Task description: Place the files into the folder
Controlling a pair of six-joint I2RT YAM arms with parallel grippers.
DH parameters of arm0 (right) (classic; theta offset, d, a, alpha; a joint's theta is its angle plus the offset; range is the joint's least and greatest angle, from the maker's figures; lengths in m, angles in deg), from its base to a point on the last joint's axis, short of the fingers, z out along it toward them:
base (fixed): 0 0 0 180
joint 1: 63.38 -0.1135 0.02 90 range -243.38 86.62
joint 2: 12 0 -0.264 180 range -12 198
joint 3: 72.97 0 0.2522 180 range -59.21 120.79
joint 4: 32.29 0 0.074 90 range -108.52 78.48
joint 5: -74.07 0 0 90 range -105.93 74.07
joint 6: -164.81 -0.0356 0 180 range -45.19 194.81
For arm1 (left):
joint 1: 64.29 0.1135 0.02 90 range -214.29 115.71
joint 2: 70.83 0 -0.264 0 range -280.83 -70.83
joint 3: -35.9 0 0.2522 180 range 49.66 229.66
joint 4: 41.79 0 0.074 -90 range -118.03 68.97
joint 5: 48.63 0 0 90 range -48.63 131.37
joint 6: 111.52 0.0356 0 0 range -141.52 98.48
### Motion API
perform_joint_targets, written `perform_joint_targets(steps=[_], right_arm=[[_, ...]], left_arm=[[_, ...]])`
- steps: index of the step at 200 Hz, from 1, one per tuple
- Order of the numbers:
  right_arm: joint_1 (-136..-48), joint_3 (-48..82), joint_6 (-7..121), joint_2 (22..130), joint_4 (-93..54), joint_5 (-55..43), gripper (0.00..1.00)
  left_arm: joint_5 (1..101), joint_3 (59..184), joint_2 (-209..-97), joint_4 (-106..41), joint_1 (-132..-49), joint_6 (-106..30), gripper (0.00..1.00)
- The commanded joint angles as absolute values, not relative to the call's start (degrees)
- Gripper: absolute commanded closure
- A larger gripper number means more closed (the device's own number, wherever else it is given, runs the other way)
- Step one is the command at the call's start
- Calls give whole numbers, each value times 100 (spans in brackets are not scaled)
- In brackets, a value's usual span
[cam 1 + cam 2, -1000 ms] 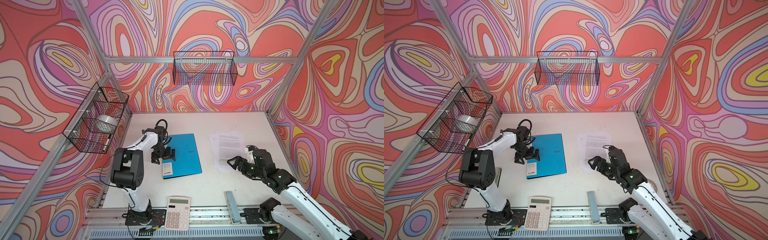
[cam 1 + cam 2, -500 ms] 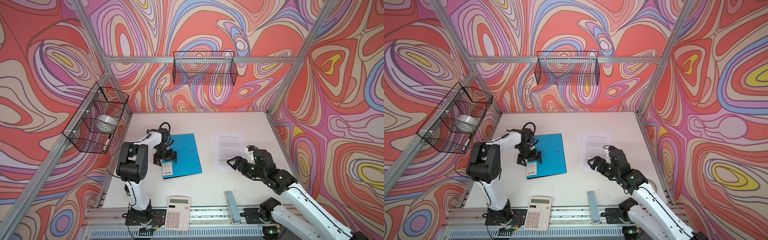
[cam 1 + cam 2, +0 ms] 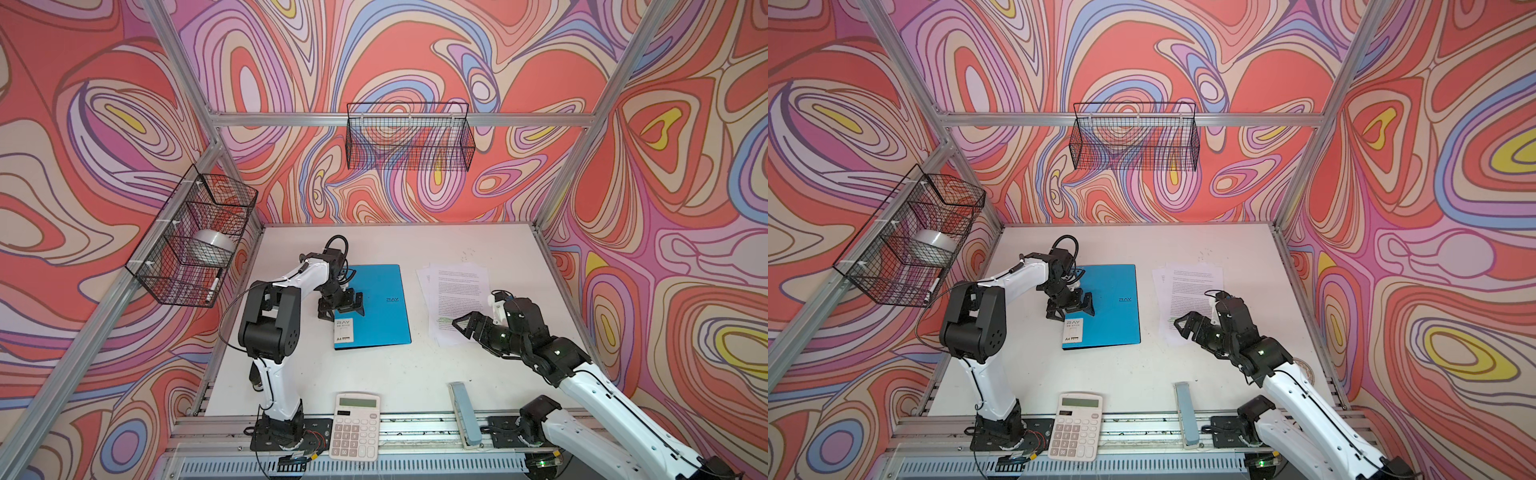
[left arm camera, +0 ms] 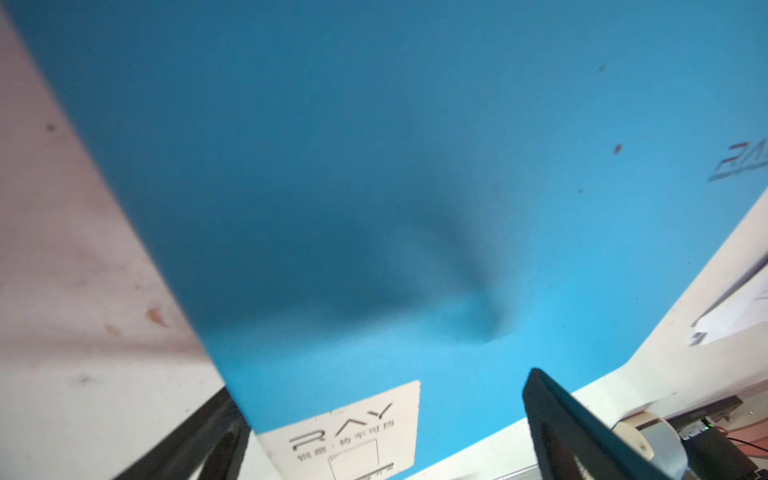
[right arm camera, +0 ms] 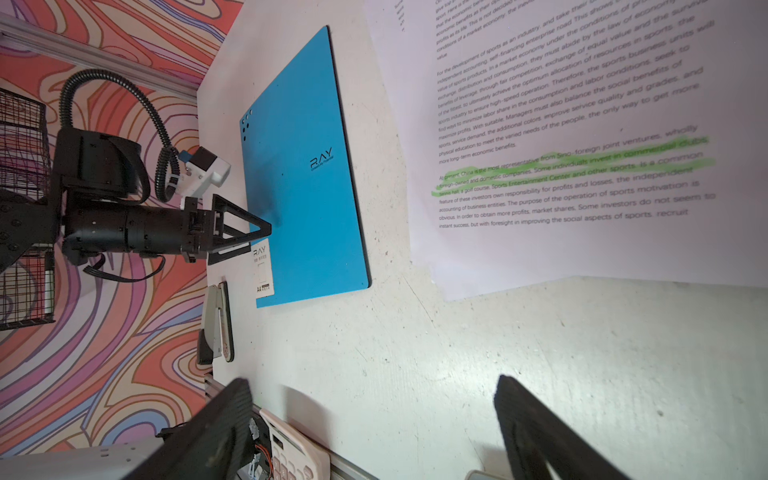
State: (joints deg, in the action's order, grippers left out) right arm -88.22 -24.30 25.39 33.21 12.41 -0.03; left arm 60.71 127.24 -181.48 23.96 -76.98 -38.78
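Observation:
The blue folder (image 3: pixel 374 305) (image 3: pixel 1108 305) lies shut and flat on the white table, its white label at the near left corner. My left gripper (image 3: pixel 341 308) (image 3: pixel 1070 308) is open and straddles the folder's left edge just above the label. In the left wrist view the folder (image 4: pixel 374 166) fills the frame; one of the fingers (image 4: pixel 216 432) is at its edge, and the left gripper (image 4: pixel 382 415) holds nothing. The files (image 3: pixel 455 291) (image 3: pixel 1190 291) (image 5: pixel 582 124) lie to the right of the folder. My right gripper (image 3: pixel 465 328) (image 3: pixel 1188 326) (image 5: pixel 374 415) hovers open over their near left corner.
A white calculator (image 3: pixel 355 426) (image 3: pixel 1075 426) and a grey-blue bar (image 3: pixel 464 415) (image 3: pixel 1185 415) lie at the table's front edge. Wire baskets hang on the left wall (image 3: pixel 195 237) and the back wall (image 3: pixel 409 139). A stapler-like thing (image 5: pixel 216 324) lies near the table's left edge.
My left arm's elbow has swung inward and its gripper has shifted slightly right, onto the folder's left edge. The right arm and the files have hardly moved, but the folder has shifted slightly right and back.

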Motion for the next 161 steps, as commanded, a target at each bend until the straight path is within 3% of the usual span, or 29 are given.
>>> perform_joint_targets(steps=[1, 39, 79, 123, 161], right_arm=[[-8861, -2529, 2480, 3414, 1000, 37, 4], [-8863, -2396, 2526, 3565, 952, -14, 4], [-8868, -2326, 2573, 3810, 818, -64, 4], [-8868, -2233, 2577, 4255, 640, -28, 4], [-8867, -2101, 2533, 4520, 482, -11, 4]], left_arm=[[6328, 13011, -18314, 2087, -7876, -4114, 0], [5403, 13528, -18076, 2542, -8006, -3508, 0], [3839, 13504, -17097, 2798, -8092, -1209, 0], [2303, 11851, -15788, 1430, -8788, 632, 0], [1901, 10190, -14680, 156, -10018, 1750, 0]])
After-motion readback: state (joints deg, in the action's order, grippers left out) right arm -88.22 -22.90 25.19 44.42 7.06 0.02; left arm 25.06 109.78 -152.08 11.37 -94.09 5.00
